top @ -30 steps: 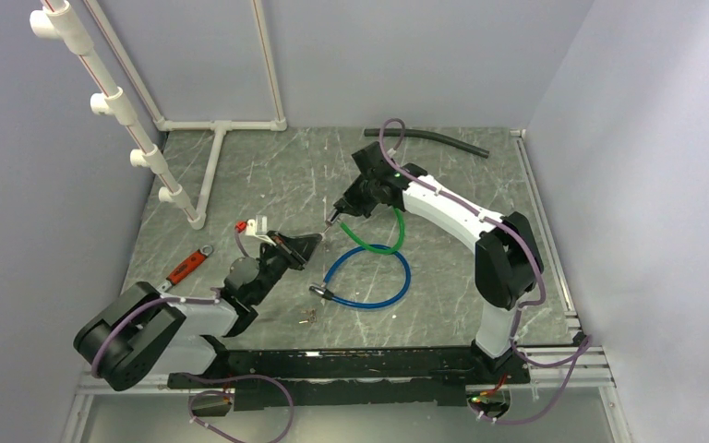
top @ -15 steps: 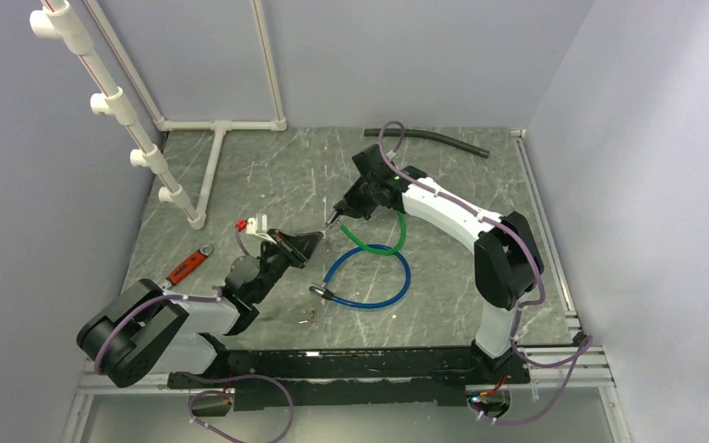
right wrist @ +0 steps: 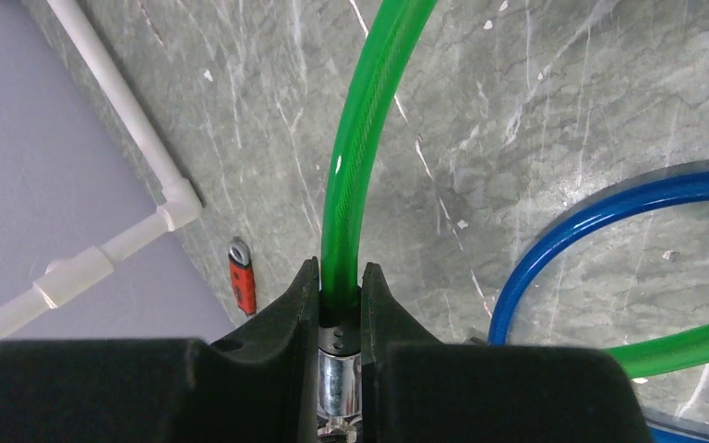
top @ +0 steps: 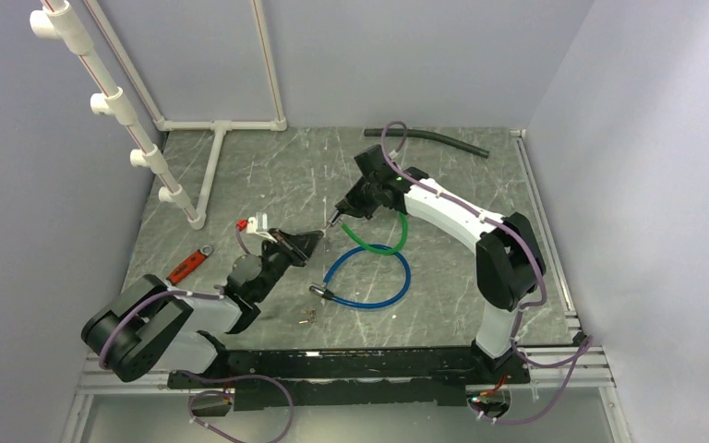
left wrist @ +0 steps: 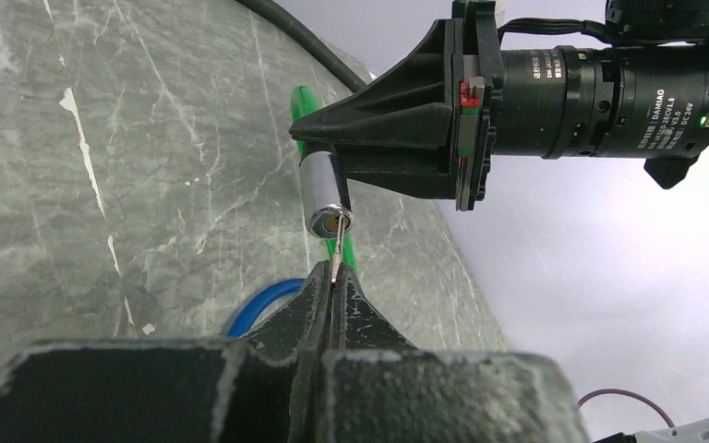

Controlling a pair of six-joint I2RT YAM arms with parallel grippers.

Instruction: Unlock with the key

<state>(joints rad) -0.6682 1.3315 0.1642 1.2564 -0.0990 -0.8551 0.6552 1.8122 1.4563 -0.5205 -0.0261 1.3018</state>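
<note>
The grey counter (top: pixel 268 175) carried a white pipe frame (top: pixel 217 152) at its far left corner. The right arm (top: pixel 452 212) reached from the near right corner toward the middle, and the left arm (top: pixel 185 314) reached from the near left corner to meet it. A black hose (top: pixel 434 138) lay along the far edge. A blue cable (top: pixel 369 277) lay looped on the counter near the middle, toward the near edge. The green lock (top: pixel 378 242) curved up from beside the blue loop to the right gripper (right wrist: pixel 340 277), whose fingers were clamped on the lock's silver barrel (left wrist: pixel 323 194) and held it off the counter. A red tool (top: pixel 186 266) lay by the left edge. The left gripper (left wrist: pixel 334 277) was pinched tight on the key (left wrist: pixel 335 249), with only the thin blade showing past the fingertips. The blade's tip met the barrel's end face at the keyhole; how far it sat inside could not be told. Some small spare keys (top: pixel 309 317) lay near the near edge, apart from both grippers.
</note>
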